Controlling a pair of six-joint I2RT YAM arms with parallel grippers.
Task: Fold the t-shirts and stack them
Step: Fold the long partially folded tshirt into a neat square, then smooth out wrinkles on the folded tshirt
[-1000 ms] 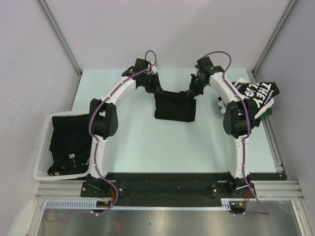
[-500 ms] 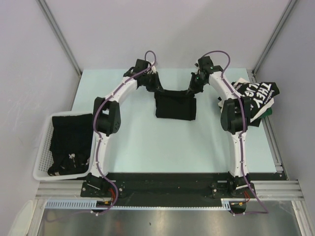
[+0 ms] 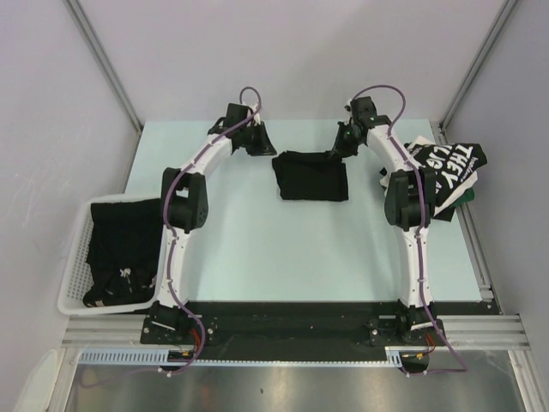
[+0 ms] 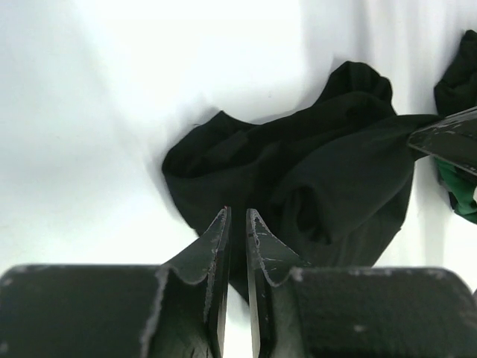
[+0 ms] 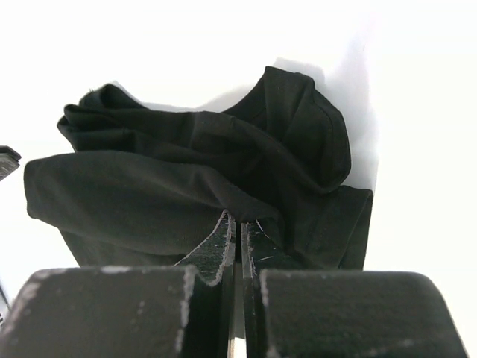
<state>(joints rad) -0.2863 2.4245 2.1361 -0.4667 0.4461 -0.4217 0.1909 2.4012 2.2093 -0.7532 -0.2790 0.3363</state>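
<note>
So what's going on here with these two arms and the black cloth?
T-shirt folding is under way. A folded black t-shirt lies mid-table. The right gripper is pinched on its far right corner, while the left gripper hovers beside it, empty. Dark shirts sit in the white basket, and a lettered shirt waits at the right.

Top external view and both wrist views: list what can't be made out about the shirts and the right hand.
- Right hand: shut, but whether it pinches the folded black t-shirt is unclear; cloth drapes over its tips in the right wrist view.
- Lettered t-shirt: wording cut by folds and the right arm, top view.
- Basket: how many black shirts it holds; black on black, too small, top view.
</note>
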